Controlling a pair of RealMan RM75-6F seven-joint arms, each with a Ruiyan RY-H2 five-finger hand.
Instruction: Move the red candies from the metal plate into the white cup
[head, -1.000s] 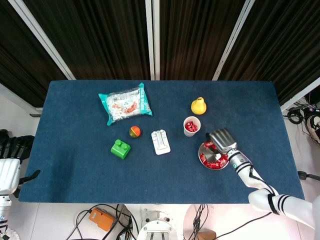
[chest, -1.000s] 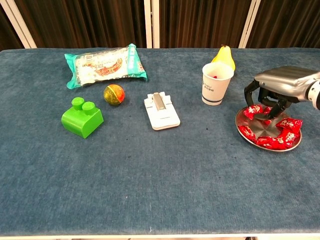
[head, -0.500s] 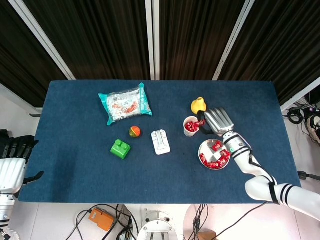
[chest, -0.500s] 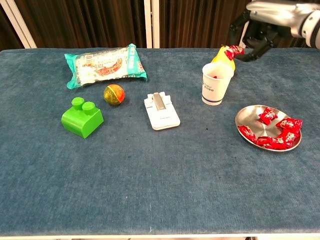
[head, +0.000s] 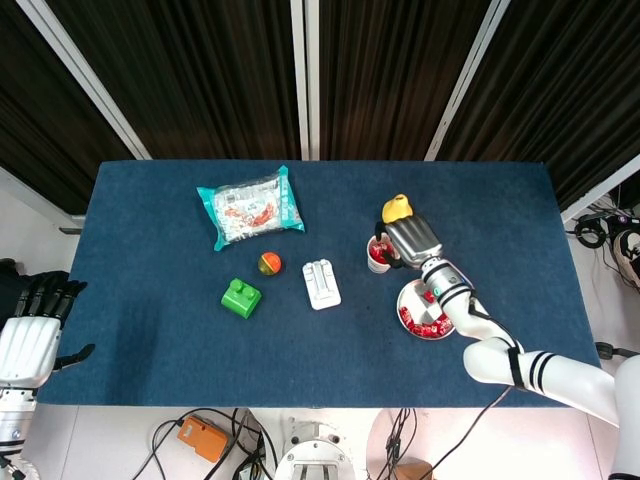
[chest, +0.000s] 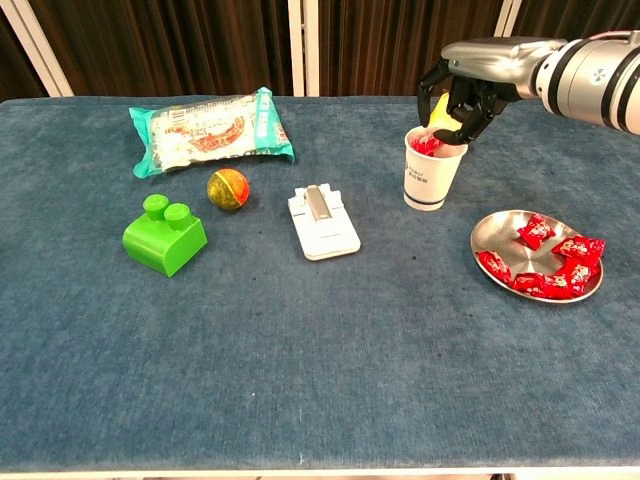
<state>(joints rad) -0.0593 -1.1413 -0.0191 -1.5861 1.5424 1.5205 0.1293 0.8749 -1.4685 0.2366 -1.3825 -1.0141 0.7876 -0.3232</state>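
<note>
Right hand (chest: 462, 98) over white cup (chest: 432, 170), fingers curled down, grip unclear; red candy (chest: 424, 144) at rim.

Red candies (chest: 548, 266), silver plate (chest: 492, 233), white cup (chest: 431, 178), blue table (chest: 300, 350).

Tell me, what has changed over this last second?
The right hand lifted a red candy off the metal plate and carried it left to just over the white cup. The left hand barely moved beside the table; the other things stayed put.
</note>
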